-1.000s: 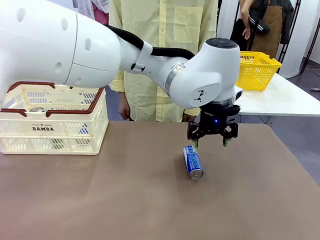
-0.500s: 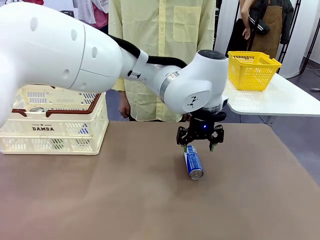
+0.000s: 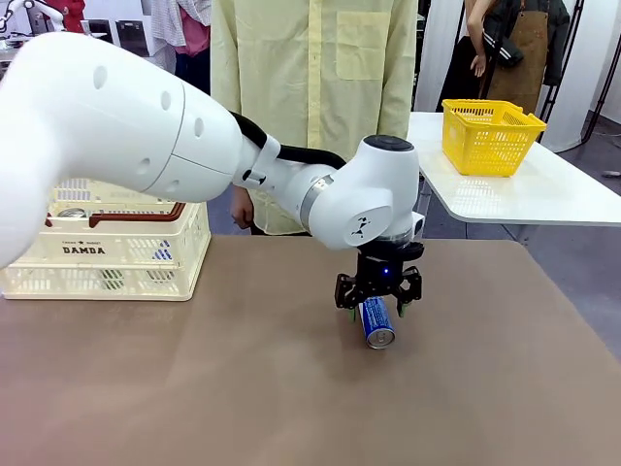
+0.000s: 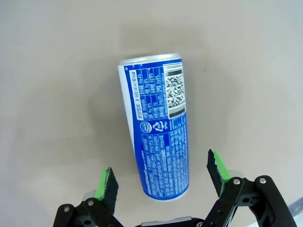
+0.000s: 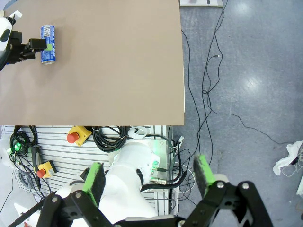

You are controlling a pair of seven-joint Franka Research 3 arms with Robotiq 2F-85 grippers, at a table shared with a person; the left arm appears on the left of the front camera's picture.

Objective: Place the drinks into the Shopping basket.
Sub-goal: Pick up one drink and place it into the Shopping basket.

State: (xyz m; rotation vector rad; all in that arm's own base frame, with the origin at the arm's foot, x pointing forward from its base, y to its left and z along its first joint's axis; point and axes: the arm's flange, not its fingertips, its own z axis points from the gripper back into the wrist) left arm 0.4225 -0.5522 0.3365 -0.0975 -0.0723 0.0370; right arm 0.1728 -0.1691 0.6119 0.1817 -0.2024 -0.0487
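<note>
"DAMDA" is printed in dark letters on the near side of the cream shopping basket [image 3: 107, 254]; the blue can's [image 4: 158, 137] small white print cannot be read.

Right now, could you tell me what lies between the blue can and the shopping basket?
Bare brown tabletop, seen in the front view: the blue can lies well apart from the shopping basket.

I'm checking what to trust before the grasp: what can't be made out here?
- Front view: the left arm hides part of the Shopping basket; its contents are unclear.
- Front view: left gripper covers the blue can's far end.
- Left wrist view: can's print too small to read.
</note>
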